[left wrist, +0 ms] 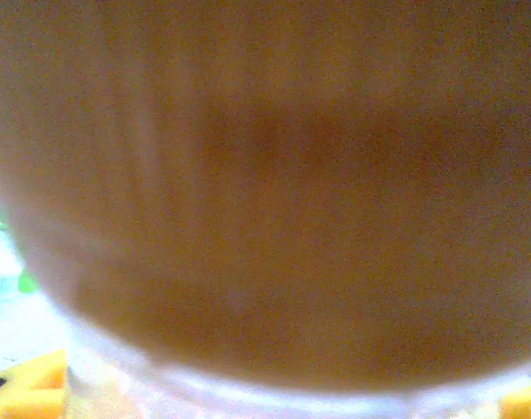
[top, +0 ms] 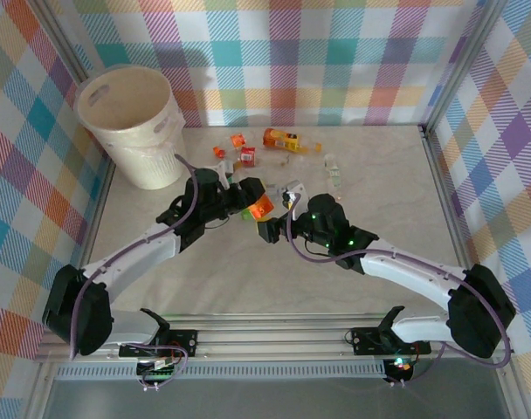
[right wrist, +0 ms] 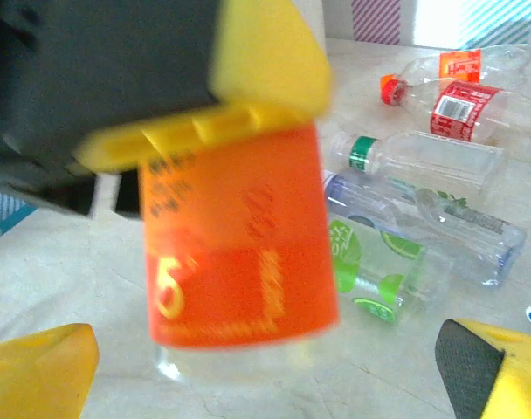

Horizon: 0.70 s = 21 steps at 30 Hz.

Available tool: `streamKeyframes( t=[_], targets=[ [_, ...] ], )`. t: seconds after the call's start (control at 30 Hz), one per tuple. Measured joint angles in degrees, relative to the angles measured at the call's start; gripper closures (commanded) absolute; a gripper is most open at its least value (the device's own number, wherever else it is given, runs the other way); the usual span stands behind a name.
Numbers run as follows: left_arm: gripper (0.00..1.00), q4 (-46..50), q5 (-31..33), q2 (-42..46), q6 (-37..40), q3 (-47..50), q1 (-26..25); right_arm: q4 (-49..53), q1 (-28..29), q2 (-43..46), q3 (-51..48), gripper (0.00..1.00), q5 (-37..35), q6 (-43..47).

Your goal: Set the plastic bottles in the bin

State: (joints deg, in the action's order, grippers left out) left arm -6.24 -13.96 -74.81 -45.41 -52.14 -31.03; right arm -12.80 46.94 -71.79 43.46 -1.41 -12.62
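Cream-white and upright, the bin (top: 130,131) stands in the upper left of the top view, on the marble-patterned table (top: 379,201) against the checked wall (top: 335,52). At frame centre the two arms meet. The left gripper (top: 251,201) pinches an orange-labelled bottle (top: 261,208), and the right gripper (top: 290,195) sits just beside it on the right. The held bottle is well apart from the bin, to its lower right. Other plastic bottles (top: 281,140) lie scattered across the upper middle of the table.

In the left wrist view, a blurred orange-brown surface sits close against the lens. Yellow fingertips (left wrist: 30,391) flank it at the lower corners.

In the right wrist view, the orange-labelled bottle (right wrist: 239,253) hangs upright at centre, its top clamped between the left gripper's yellow fingers (right wrist: 257,70). I cannot tell whether its clear base touches the table. The right gripper (right wrist: 265,375) has its yellow tips in the lower corners, spread wide and touching nothing. At upper right, a red-labelled bottle (right wrist: 462,109), a green-capped bottle (right wrist: 414,157) and a green-labelled bottle (right wrist: 370,271) lie on their sides.
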Motion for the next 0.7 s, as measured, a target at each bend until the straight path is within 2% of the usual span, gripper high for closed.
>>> streamKeyframes(
  t=[0.4,0.7],
  targets=[
    [0.46,9.7,5.8,6.6,8.5,-8.2,8.4,-1.6,0.0,1.0,-0.8,0.0,-6.1,-0.2],
    [0.47,9.8,19.2,7.7,15.8,-19.2,12.1,-3.1,0.0,1.1,-1.7,0.0,-9.9,-0.4]
  ],
)
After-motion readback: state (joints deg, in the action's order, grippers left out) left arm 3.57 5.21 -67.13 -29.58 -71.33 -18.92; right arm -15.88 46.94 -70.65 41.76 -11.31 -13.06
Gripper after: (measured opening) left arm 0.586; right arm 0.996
